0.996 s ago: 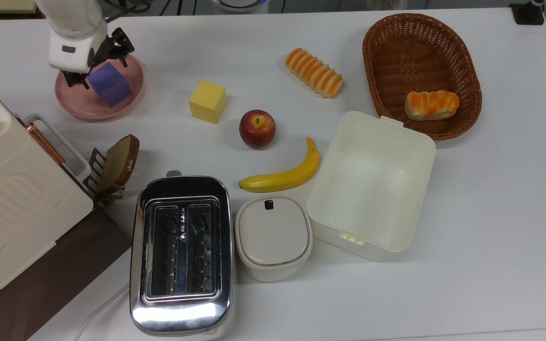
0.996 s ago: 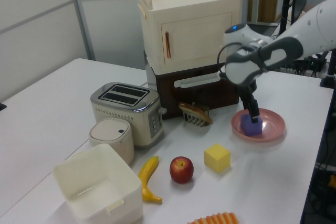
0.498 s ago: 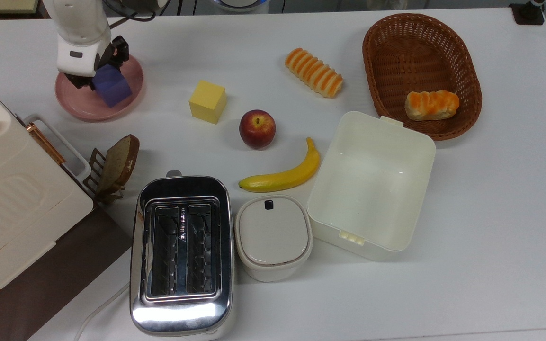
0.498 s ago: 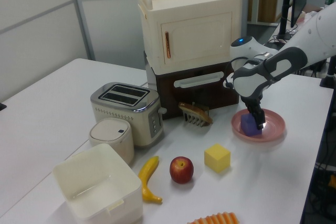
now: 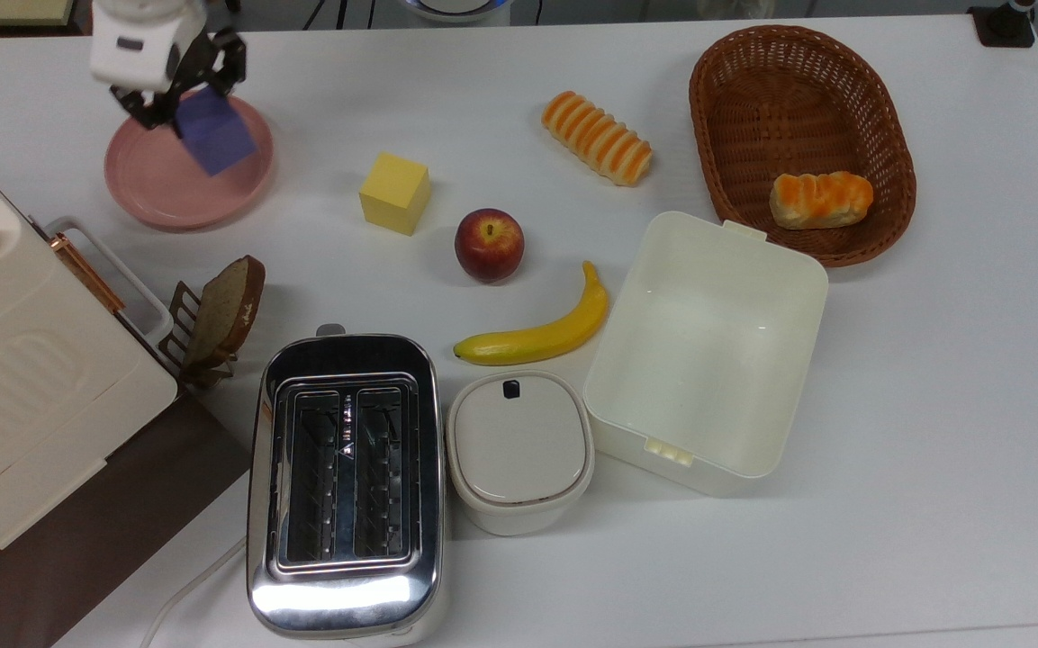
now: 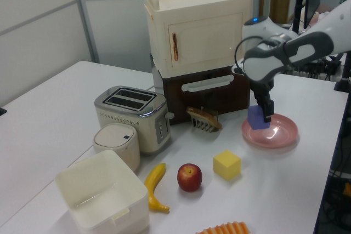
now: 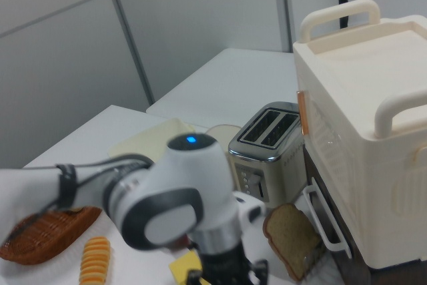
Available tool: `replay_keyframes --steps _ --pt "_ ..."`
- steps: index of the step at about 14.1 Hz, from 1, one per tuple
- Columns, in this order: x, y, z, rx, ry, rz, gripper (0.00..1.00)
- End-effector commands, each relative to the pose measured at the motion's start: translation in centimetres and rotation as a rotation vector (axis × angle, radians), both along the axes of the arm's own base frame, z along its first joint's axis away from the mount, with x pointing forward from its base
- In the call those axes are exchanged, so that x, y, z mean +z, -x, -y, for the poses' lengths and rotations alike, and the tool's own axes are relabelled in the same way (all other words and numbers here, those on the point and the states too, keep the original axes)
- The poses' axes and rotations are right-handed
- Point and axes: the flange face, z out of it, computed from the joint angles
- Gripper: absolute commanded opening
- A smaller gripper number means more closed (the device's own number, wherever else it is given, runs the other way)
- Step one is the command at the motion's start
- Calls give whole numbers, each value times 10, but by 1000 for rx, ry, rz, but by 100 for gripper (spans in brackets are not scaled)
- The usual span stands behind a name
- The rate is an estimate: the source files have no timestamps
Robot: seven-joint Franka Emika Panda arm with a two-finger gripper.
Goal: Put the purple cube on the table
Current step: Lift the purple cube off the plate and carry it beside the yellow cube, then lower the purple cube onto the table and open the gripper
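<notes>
**Cube lifted, table placement still ahead**

Our gripper (image 5: pixel 184 90) has its two fingers closed on the purple cube (image 5: pixel 213 131), gripping it by opposite faces. In the left view the cube (image 6: pixel 256 117) hangs clear above the pink plate (image 6: pixel 274 133), no longer touching it, with the gripper (image 6: pixel 265 114) pointing down from above. So we judge the pick as done and the lift as under way. What remains is the carry off the plate and the set-down on the table (image 5: pixel 482 54). Bare tabletop lies just beside the plate, between it and the yellow cube (image 5: pixel 394 193), so we expect a short sideways move, a descent, and then a release.
</notes>
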Motion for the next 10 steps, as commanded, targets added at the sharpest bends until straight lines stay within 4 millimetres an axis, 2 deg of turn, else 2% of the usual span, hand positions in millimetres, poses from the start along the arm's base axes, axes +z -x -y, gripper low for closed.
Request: replay_keyframes --steps 1,3,4,6,7,8,9,10 --pt "-6 -15 -83 -57 -8 -35 0" --pt "-37 -28 -121 -93 18 -75 0" --pt "-53 -33 -133 -115 35 -93 0" --pt "-60 -38 -142 -143 48 -81 0" --pt "-60 -39 -145 -156 51 -77 3" --pt "-61 -39 -151 -165 55 -75 26" --pt "-64 -41 -162 -172 61 -76 80" --pt "-65 -42 -171 -200 70 -72 100"
